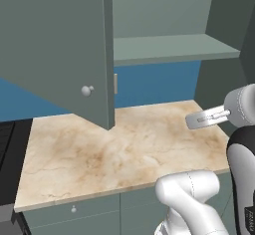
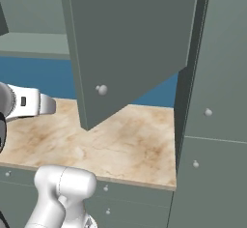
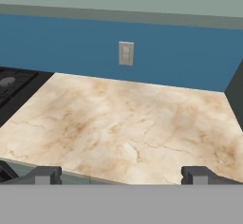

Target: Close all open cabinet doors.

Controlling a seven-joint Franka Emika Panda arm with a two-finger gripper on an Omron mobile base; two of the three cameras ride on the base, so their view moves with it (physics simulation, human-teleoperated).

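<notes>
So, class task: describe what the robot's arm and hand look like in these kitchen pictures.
The arm is glossy white with rounded, tube-like links and a dark joint section with small white lettering. A white block with dark markings sticks out sideways from it. The hand has two small, dark grey, blocky finger tips. No cables show.

The beige marbled counter (image 1: 99, 154) meets the blue back wall (image 3: 71, 47), beside a black stove (image 3: 12, 88).

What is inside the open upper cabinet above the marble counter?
Inside the upper cabinet, the left base view shows one bare grey-green shelf and the back wall. The left open cabinet door covers the left part of the inside, so whatever lies there cannot be seen.
</notes>
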